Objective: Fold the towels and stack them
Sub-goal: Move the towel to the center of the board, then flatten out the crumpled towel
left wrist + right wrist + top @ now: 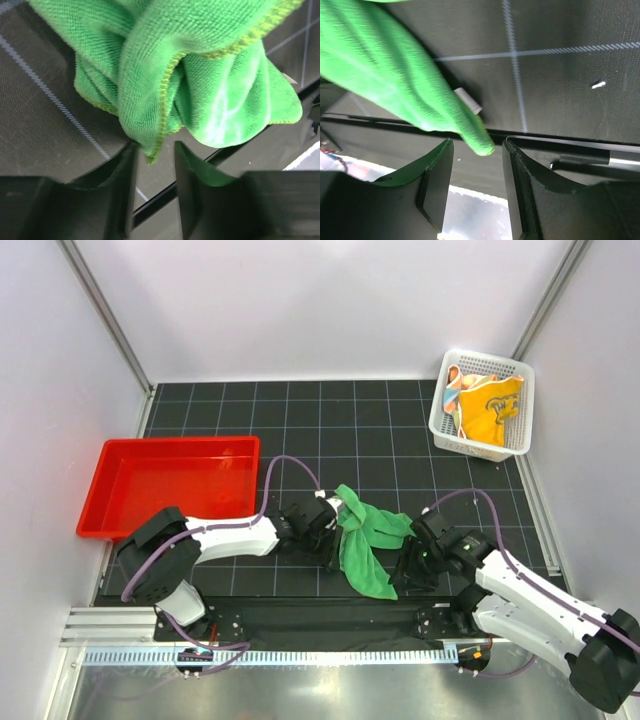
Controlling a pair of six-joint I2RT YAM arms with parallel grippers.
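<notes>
While the green towel (368, 540) sits bunched at six o'clock on the black mat (300, 420), we see it between both arms. Our left gripper (155, 147) stands parted, a hemmed corner dipping between its tips, unclamped. Our right gripper (478, 145) is likewise parted around a drooping tip. At one o'clock, the orange towel (490, 405) lies crumpled inside the white basket (438, 425).

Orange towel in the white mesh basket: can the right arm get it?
Probably yes: the basket is open-topped, the orange towel lies uncovered, though the right gripper is at the plain green towel.
</notes>
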